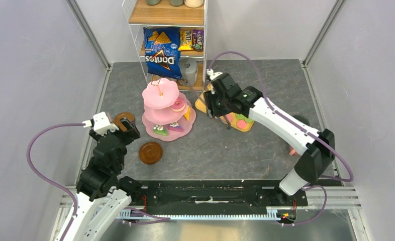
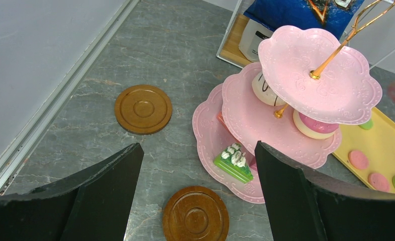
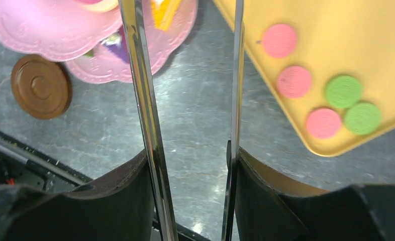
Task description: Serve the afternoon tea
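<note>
The pink three-tier stand (image 1: 160,95) holds a pink donut (image 2: 316,125), a green cake slice (image 2: 233,161) and other small cakes. Two brown saucers (image 1: 150,152) (image 1: 124,119) lie on the table left of it. My left gripper (image 2: 198,148) is open and empty above the saucers. My right gripper (image 3: 190,153) holds the metal tongs (image 3: 140,75), whose arms stand apart, over the table between the stand and the yellow tray (image 3: 336,50). Pink macarons (image 3: 294,81) and green macarons (image 3: 343,91) lie on the tray. A dark-green mug (image 1: 302,120) and a pink mug (image 1: 292,149) are mostly hidden behind the right arm.
A wire shelf at the back holds the blue Doritos bag (image 1: 162,52) and other packets, just behind the stand. Grey walls close in the left and right sides. The black base rail runs along the near edge.
</note>
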